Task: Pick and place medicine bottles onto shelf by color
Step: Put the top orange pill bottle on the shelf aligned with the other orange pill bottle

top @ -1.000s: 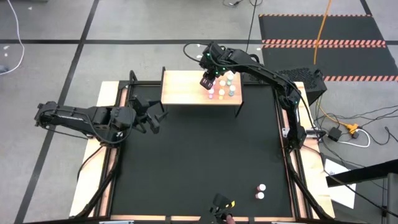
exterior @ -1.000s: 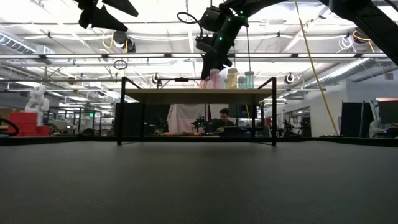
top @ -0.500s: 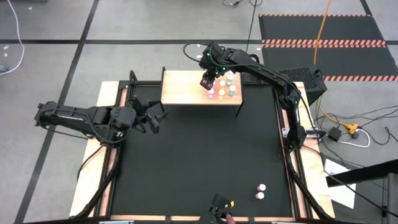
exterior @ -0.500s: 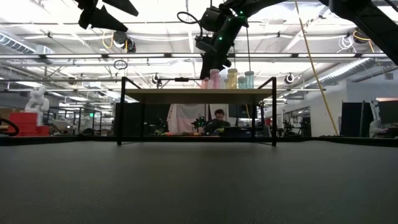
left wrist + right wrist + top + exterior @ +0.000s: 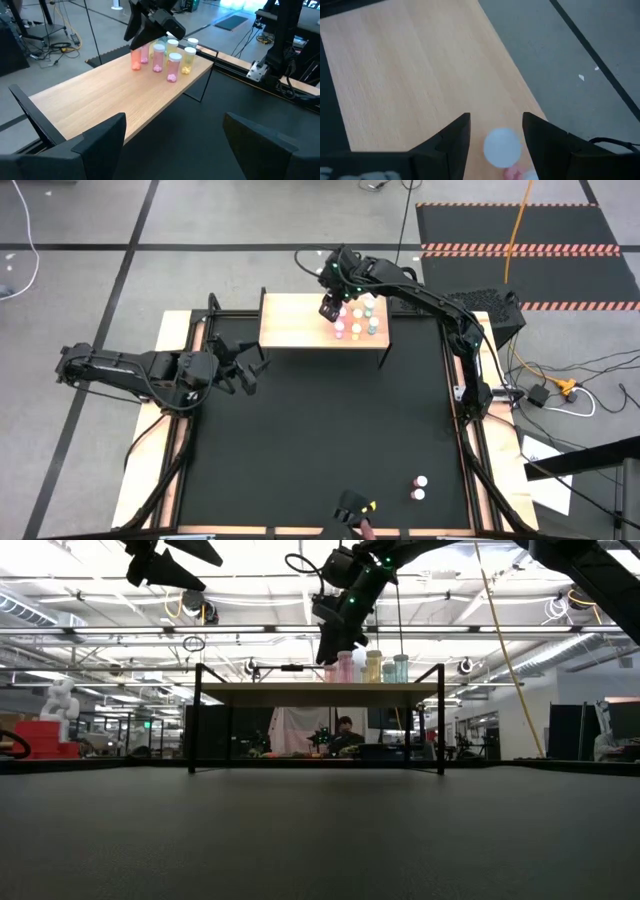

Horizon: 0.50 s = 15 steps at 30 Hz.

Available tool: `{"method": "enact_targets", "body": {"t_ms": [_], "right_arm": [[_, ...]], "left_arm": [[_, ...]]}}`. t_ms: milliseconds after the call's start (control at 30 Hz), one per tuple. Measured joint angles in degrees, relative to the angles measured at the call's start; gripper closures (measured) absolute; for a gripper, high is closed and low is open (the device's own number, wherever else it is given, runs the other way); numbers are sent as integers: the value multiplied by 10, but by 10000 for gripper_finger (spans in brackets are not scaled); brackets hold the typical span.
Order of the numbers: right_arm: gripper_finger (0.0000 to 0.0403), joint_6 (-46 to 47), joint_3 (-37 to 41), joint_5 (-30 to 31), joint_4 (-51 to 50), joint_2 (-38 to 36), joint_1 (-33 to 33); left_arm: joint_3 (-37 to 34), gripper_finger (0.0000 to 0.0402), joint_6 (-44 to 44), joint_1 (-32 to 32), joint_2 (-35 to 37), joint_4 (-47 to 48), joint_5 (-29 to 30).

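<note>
Right hand open above the shelf, fingers straddling a white-capped pink bottle standing in the cluster; release step judged complete. Next: fetch the two bottles on the black surface. Left hand open, idle beside the shelf.

Both machines are matte black, jointed arms built of tubular links with blocky housings at the joints, and a thin black cable loops loose from the wrist of the right arm, where small green indicator lights glow on the housing. The left arm carries a small white marking on its boxy wrist housing and ends in the left gripper, two flat, dark, wedge-shaped fingers with squared tips. The right gripper has the same pair of black angular fingers, smooth-faced and tapering toward their ends
</note>
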<state>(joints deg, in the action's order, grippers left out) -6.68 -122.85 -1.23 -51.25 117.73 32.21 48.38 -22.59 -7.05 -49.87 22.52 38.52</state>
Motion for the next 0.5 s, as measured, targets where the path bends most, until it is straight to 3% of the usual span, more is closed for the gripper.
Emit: {"method": "enact_targets", "body": {"t_ms": [333, 500], "right_arm": [[227, -7, 0, -1, 36, -12, 0], [227, -7, 0, -5, 27, -64, -3]], "left_arm": [[0, 69, -7, 0, 0, 12, 0], [0, 69, -7, 0, 0, 13, 0]]}}
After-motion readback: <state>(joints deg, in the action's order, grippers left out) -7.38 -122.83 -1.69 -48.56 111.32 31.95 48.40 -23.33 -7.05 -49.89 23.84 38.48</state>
